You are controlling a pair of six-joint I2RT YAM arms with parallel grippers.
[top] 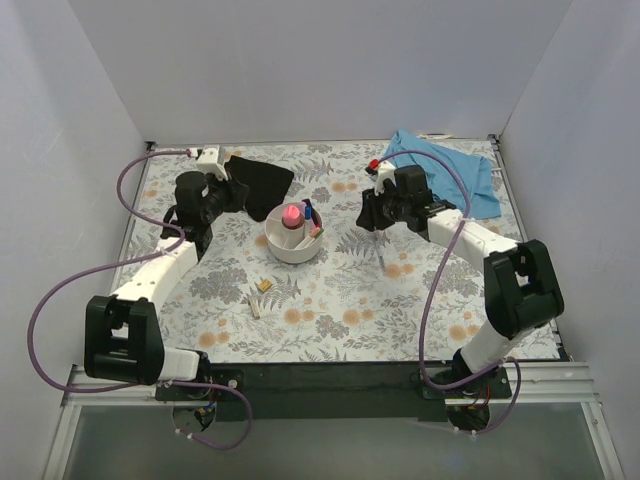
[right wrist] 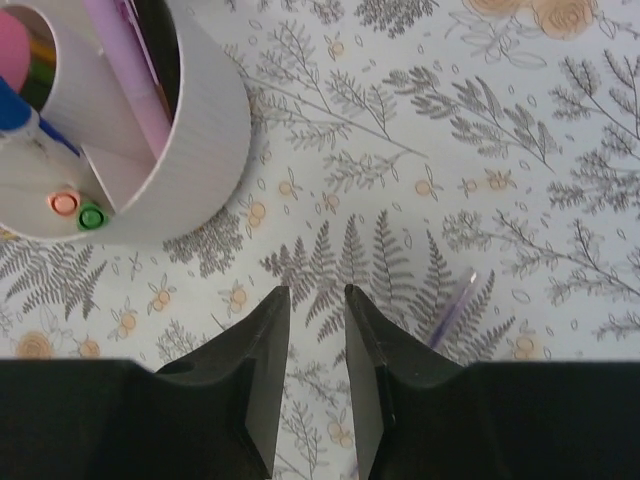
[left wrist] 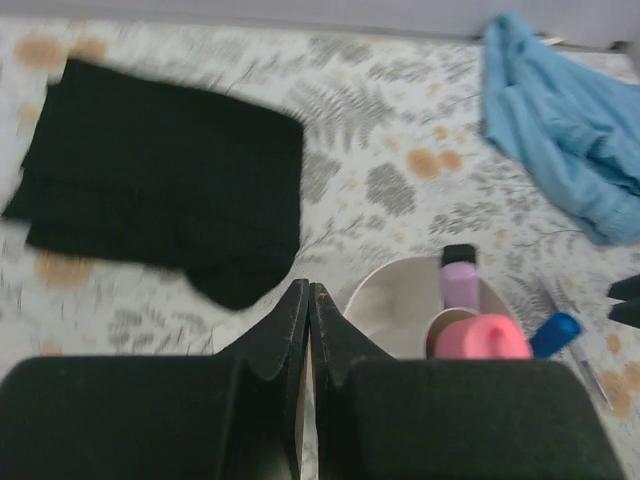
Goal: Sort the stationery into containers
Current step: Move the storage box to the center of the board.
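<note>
- Two arms flank the floral-printed table point(top: 340, 300). The crumpled blue cloth point(top: 455, 172) at its far right and the flat black fabric pouch point(left wrist: 160, 190) at its far left are not mine to sort.
- Between the arms stands the white round compartmented bowl point(top: 290, 256). It holds a small pink-capped bottle point(top: 292, 214) in its central cup and several capped pens in the sections around it.
- My left gripper point(left wrist: 307, 292) hovers just left of the bowl, by the pouch's near edge, its jaws pressed together on nothing.
- My right gripper point(right wrist: 315, 295) hangs to the right of the bowl with a narrow gap between its jaws and nothing in it.
- The next move, as I judge it, turns on the thin white purple-tinted pen point(right wrist: 452, 310). It lies loose on the table just right of those fingers in the wrist view. Its long axis slants nearly in line with the fingers, not across the gap. The right arm is far nearer, so I would shift it sideways, widen the jaws and turn the wrist.
- Tiny tan pieces point(top: 263, 286) lie on the near side of the bowl, towards the left arm and well apart from both grippers.
</note>
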